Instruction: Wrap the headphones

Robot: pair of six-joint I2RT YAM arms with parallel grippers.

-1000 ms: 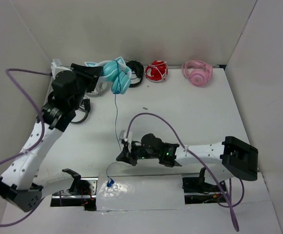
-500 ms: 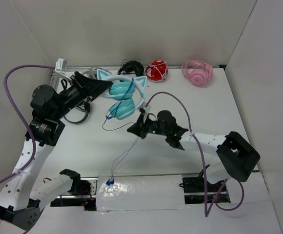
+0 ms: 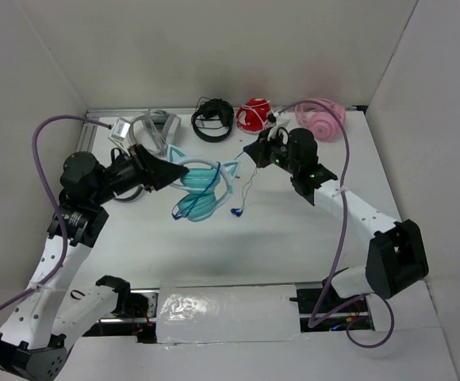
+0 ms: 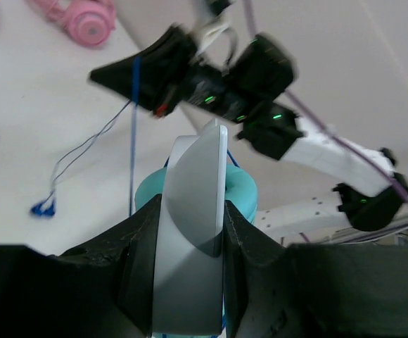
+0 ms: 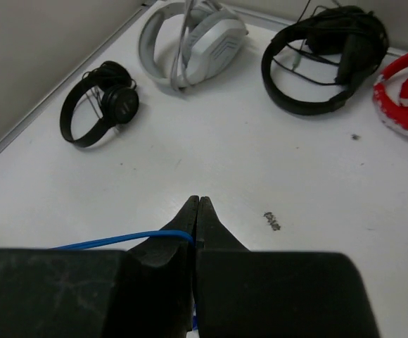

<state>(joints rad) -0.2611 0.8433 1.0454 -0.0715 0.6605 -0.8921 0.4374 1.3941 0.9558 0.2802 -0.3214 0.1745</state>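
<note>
The teal headphones (image 3: 202, 190) with cat ears hang tilted over the table's middle left. My left gripper (image 3: 169, 171) is shut on their pale headband (image 4: 190, 232), and a teal cup (image 4: 240, 196) shows beyond the fingers. The thin blue cable (image 3: 244, 181) runs from the cups up to my right gripper (image 3: 254, 151), which is shut on it and raised near the back of the table. In the right wrist view the cable (image 5: 119, 241) enters the pinched jaws from the left. The cable's plug end (image 3: 236, 211) dangles low near the table.
Along the back wall lie grey headphones (image 3: 155, 127), black headphones (image 3: 212, 119), red headphones (image 3: 254, 116) and pink headphones (image 3: 321, 117). A small black headset (image 5: 98, 105) lies at the left. A foil strip (image 3: 222, 305) covers the near edge.
The left gripper carried the headphones from the back left toward the middle. The right gripper swept from the near middle up to the back right, pulling the cable and lifting its plug off the foil.
</note>
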